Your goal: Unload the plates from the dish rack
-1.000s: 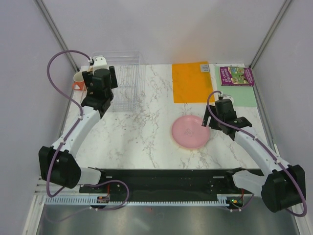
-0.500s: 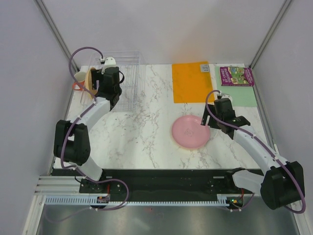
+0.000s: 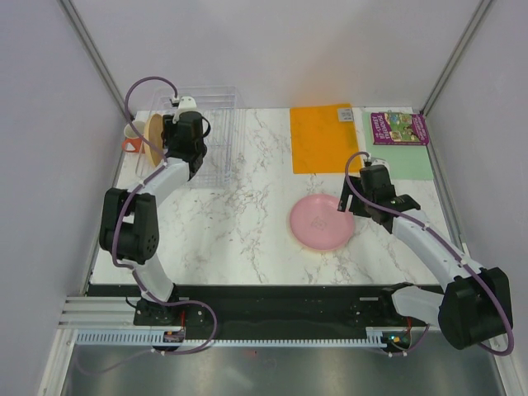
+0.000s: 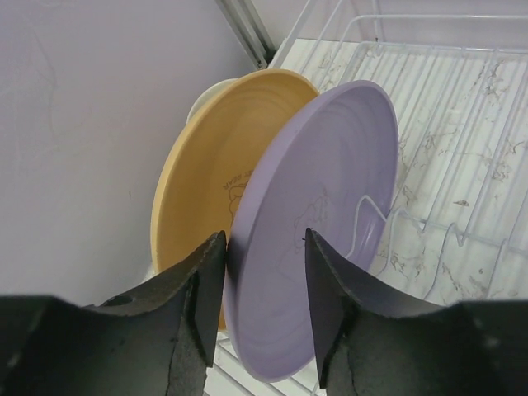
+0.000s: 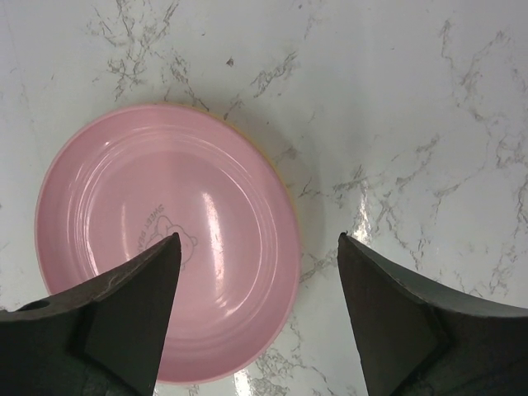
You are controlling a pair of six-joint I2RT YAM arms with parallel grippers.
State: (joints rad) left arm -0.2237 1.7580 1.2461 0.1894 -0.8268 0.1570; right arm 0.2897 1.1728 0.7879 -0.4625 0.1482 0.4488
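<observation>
Purple plate (image 4: 330, 206) on edge in dish rack (image 4: 445, 48) wire slots, centre frame. Yellow-orange plate (image 4: 206, 173) close behind, at 9 o'clock, partly overlapped. Left gripper (image 4: 264, 239) at 6 o'clock, fingers (image 4: 198, 313) either side of purple rim. Can't tell if clamped.

**Pink, Purple and Yellow-Orange Over Grey-Veined Marble**

The table (image 3: 247, 235) was white marble with thin grey veins. The pink plate (image 5: 169, 247) bore faint concentric rings and a small outlined bear at its centre; a sliver of yellow-orange showed along its right edge. The rack (image 4: 462, 99) was clear with white wires. The purple plate (image 4: 322, 214) and the yellow-orange plate (image 4: 202, 190) each carried a faint line drawing. The mat (image 3: 322, 136) was plain orange, the mug (image 3: 130, 144) orange, and the booklet (image 3: 399, 128) purple with a green picture.
</observation>
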